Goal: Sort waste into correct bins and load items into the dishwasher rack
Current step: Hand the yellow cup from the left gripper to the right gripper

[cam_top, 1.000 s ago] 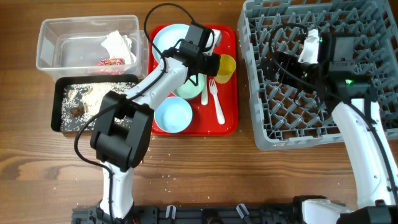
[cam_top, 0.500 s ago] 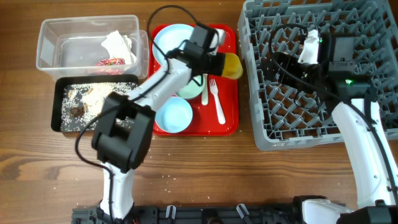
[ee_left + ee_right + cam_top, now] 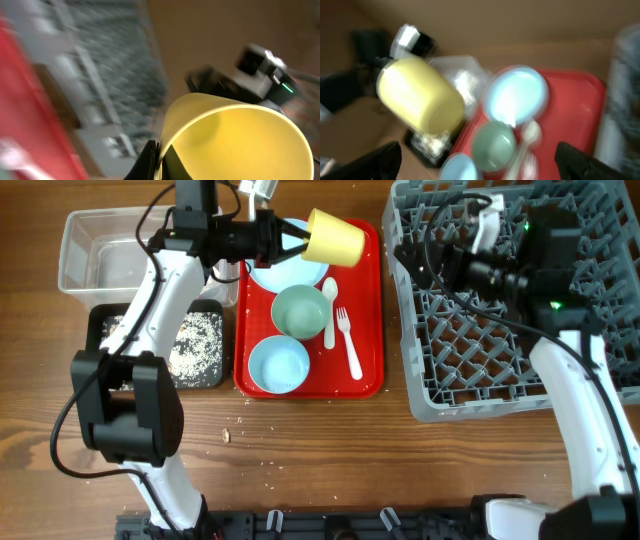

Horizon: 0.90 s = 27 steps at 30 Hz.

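Both wrist views were blurred. The left tool (image 3: pixel 292 240) was clamped on the yellow cup (image 3: pixel 333 238), tilted above the red tray's (image 3: pixel 365 310) far end near the wooden worktop's (image 3: pixel 320 450) far edge, hiding part of the plate (image 3: pixel 285 272). The right tool (image 3: pixel 425 265), fingers apart, hung over the grey rack (image 3: pixel 470 380). Crumbs dotted the worktop.

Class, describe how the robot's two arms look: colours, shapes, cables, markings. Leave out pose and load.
The left arm and right arm match: white tubular links, boxy black joint housings and black wrist ends. Thin black cables loop alongside. A green light glows on the right arm.
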Available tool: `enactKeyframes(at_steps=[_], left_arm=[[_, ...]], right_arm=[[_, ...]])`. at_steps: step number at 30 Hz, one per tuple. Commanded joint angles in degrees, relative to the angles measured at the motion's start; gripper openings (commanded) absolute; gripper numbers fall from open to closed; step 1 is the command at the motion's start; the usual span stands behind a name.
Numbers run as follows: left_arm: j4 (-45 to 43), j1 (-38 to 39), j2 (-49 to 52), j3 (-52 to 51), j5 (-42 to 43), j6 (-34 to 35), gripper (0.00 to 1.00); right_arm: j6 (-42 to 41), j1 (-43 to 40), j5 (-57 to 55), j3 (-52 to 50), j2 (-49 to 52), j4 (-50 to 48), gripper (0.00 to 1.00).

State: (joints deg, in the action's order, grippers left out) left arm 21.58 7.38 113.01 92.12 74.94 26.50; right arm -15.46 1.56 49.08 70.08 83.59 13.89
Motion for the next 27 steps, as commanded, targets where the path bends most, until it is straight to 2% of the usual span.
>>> enactKeyframes(at_steps=[1, 16, 19, 23, 27], left_arm=[[-0.44, 1.97, -0.72, 0.59, 13.79, 0.94, 0.04], [-1.70, 2.58, -0.72, 0.59, 14.38, 0.96, 0.04], [-1.70, 2.58, -0.72, 0.59, 14.38, 0.96, 0.04], [-1.68, 2.58, -0.72, 0.59, 13.92, 0.96, 0.04], [-1.68, 2.60, -0.72, 0.59, 12.41, 0.96, 0.22]], right_arm=[[-3.72, 2.47, 14.34, 0.72, 3.85, -7.19, 1.00], [-4.24, 8.90, 18.34, 0.72, 6.95, -11.54, 1.00], [-4.28, 8.87, 18.34, 0.72, 6.95, -11.74, 0.88], [-5.05, 8.87, 18.32, 0.72, 6.95, -11.76, 0.65], [-5.55, 8.87, 18.29, 0.72, 6.95, -11.76, 0.59]])
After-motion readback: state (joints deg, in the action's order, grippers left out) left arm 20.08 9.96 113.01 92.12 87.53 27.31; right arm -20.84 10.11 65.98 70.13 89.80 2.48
